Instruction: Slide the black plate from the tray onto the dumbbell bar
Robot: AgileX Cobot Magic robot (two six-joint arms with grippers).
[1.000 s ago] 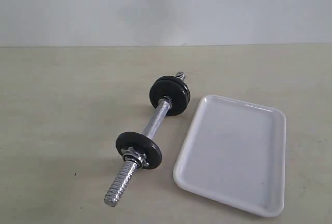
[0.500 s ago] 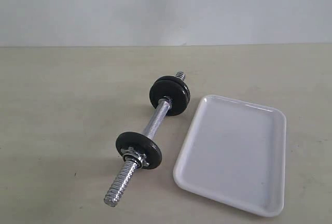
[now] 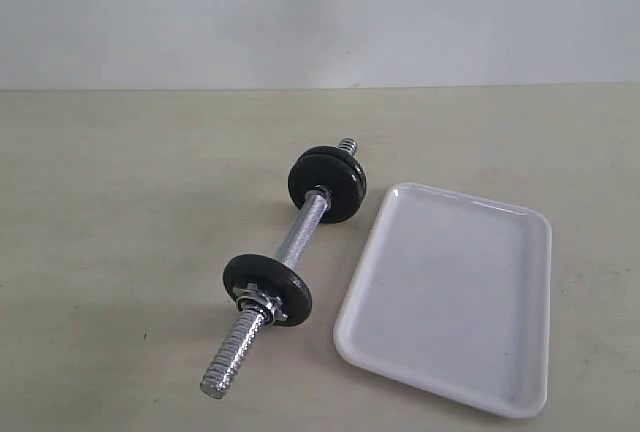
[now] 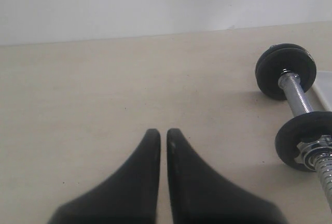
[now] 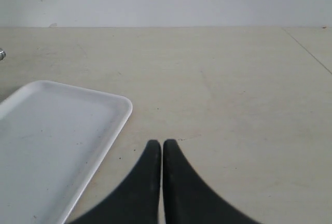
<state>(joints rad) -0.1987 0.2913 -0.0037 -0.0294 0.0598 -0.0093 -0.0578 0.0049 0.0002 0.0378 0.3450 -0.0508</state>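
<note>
The dumbbell bar (image 3: 295, 237) lies on the table left of the white tray (image 3: 450, 292), which holds nothing. Two black discs (image 3: 328, 184) sit together at the bar's far end. One black disc (image 3: 268, 287) backed by a chrome nut (image 3: 255, 302) sits toward its near threaded end. I cannot tell which disc is the black plate. My left gripper (image 4: 163, 131) is shut on nothing, off to the side of the bar (image 4: 296, 93). My right gripper (image 5: 161, 142) is shut and empty, beside the tray (image 5: 52, 136). Neither gripper shows in the exterior view.
The beige table runs back to a pale wall. A seam in the table top (image 5: 308, 50) shows in the right wrist view.
</note>
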